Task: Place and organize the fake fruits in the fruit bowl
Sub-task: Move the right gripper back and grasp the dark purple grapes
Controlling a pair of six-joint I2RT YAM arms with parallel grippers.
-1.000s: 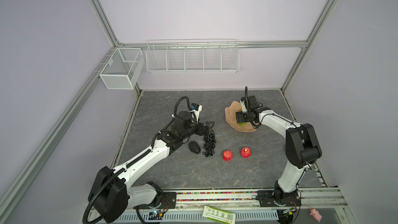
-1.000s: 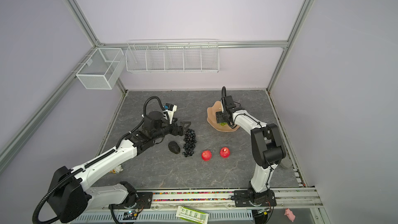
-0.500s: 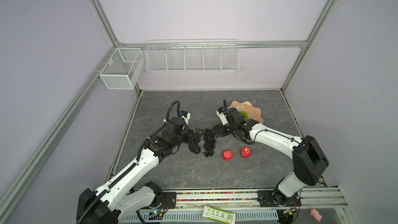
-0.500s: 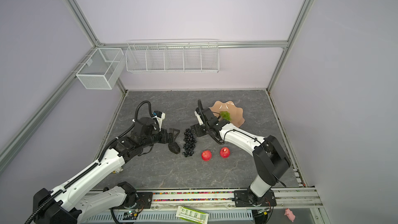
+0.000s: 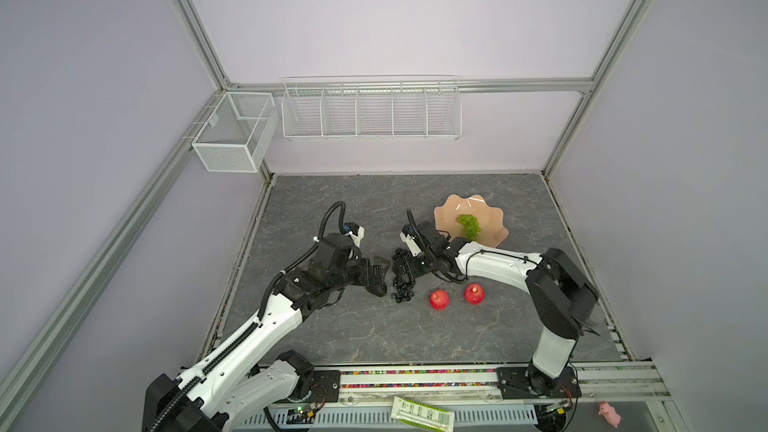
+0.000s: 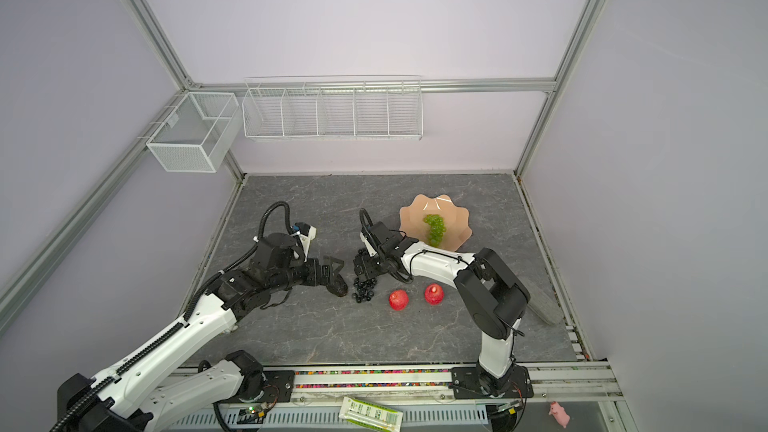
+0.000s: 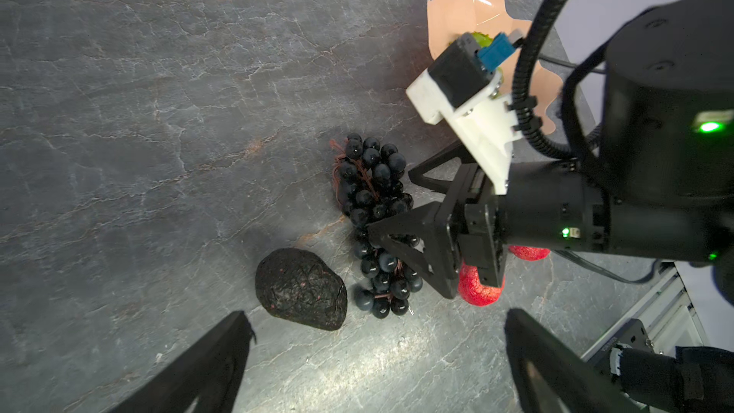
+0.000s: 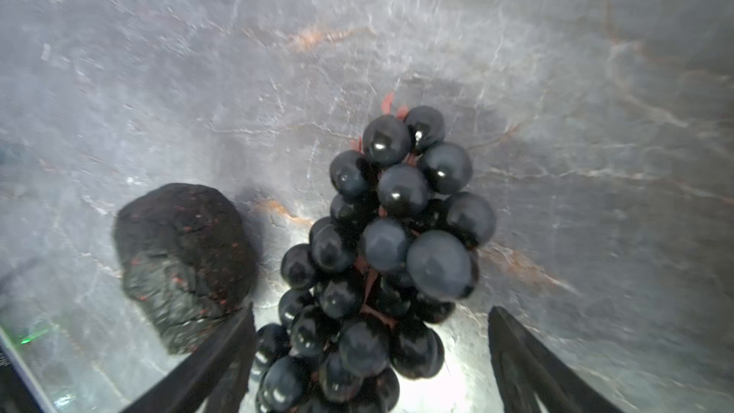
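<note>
Right wrist — end effector (image 8: 371,309) astride black grapes (image 8: 397,192), avocado (image 8: 182,264) alongside

table (image 5: 374,338) | fruit bowl (image 5: 451,211) back right | small grape bunch (image 5: 469,224) in bowl | large grape bunch (image 5: 402,290) mid-table, front-left of bowl | avocado (image 7: 302,288) just left of large bunch | left round fruit (image 5: 439,299) right of large bunch | right round fruit (image 5: 474,294) beside it, before bowl

No legible text anywhere. The green-and-white packet (image 5: 422,411) by the front rail (image 5: 415,382) carries dark printed marks, too small to read in both top views. White lettering on a black block (image 7: 619,341) in the left wrist view, unreadable.
</note>
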